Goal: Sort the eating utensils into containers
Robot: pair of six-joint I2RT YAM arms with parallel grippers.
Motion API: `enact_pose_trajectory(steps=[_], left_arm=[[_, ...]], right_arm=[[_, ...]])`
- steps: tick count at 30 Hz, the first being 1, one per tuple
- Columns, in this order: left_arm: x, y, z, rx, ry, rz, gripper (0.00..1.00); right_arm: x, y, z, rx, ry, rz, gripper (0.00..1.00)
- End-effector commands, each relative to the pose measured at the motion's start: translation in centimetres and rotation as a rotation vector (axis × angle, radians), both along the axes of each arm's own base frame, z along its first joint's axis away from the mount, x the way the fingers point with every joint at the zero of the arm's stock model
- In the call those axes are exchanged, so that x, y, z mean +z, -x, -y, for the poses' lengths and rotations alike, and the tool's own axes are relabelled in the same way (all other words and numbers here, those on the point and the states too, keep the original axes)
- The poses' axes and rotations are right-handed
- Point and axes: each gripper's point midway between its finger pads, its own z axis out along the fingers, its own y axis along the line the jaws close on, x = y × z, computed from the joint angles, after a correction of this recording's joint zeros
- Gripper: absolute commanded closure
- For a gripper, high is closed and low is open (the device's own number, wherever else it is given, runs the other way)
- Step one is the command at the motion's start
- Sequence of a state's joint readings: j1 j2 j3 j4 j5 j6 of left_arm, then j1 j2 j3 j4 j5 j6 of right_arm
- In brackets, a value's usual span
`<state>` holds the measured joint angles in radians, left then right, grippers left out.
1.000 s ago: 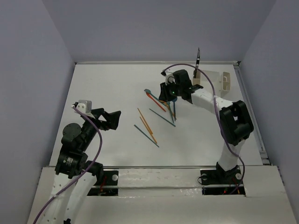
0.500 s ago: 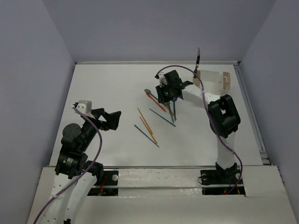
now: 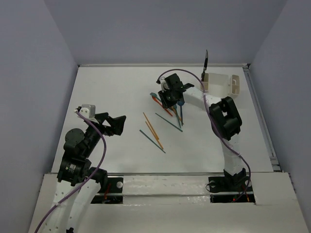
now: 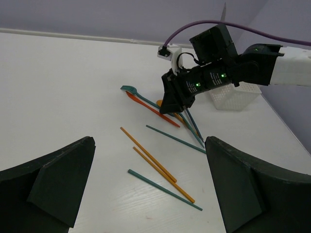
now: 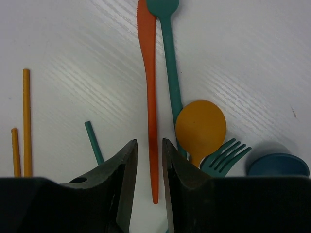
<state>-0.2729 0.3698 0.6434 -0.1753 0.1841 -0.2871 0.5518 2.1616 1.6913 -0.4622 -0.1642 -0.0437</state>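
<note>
White table is viewed from above. Right arm is stretched toward the far middle. Left arm is folded near its base at the left.

White caddy is set at the far right of the table, and a dark utensil is stood upright at its left end.

Left gripper is held above the table, well apart from the utensils, jaws spread wide with nothing between them. Right gripper is lowered over the utensil pile left of the caddy. Its jaws are parted by a narrow gap, the handle end of an orange knife is straddled, and a sliver of table is seen on each side of it.

Teal spoon is laid just beside the knife on its right. Its handle is overlapped by the bowl of an orange spoon. Teal fork and blue spoon are found further right.

Nearer the bases, two orange chopsticks are laid side by side. A teal chopstick is laid just beside them. A second teal chopstick is laid between them and the pile.
</note>
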Motion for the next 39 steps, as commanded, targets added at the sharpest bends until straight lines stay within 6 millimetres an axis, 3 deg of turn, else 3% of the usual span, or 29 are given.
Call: enact_pose_trajectory(steps=[1, 18, 21, 23, 28, 33, 35, 39], left_arm=[[1.3, -0.1, 0.2, -0.011, 0.015, 0.05, 0.01], [1.3, -0.1, 0.1, -0.009, 0.013, 0.052, 0.01], [1.4, 0.0, 0.1, -0.008, 0.013, 0.054, 0.01], [1.4, 0.0, 0.1, -0.006, 0.015, 0.055, 0.01], [1.4, 0.0, 0.1, -0.006, 0.014, 0.057, 0.01], [1.5, 0.0, 0.0, -0.005, 0.016, 0.059, 0.01], [1.5, 0.1, 0.0, -0.006, 0.017, 0.061, 0.01], [1.5, 0.1, 0.0, -0.005, 0.018, 0.06, 0.01]], right_arm=[[0.9, -0.7, -0.7, 0.02, 0.012, 0.033, 0.66], [-2.0, -1.0, -2.4, 0.047, 0.108, 0.026, 0.67], [-2.4, -0.8, -3.1, 0.066, 0.109, 0.014, 0.83], [-2.7, -0.8, -3.0, 0.067, 0.122, 0.004, 0.85], [-2.8, -0.8, -3.4, 0.072, 0.132, 0.014, 0.72], [-3.9, -0.8, -2.5, 0.075, 0.21, 0.015, 0.72], [-4.1, -0.7, -2.4, 0.08, 0.216, 0.01, 0.75], [-4.2, -0.3, -2.8, 0.09, 0.219, 0.008, 0.94]])
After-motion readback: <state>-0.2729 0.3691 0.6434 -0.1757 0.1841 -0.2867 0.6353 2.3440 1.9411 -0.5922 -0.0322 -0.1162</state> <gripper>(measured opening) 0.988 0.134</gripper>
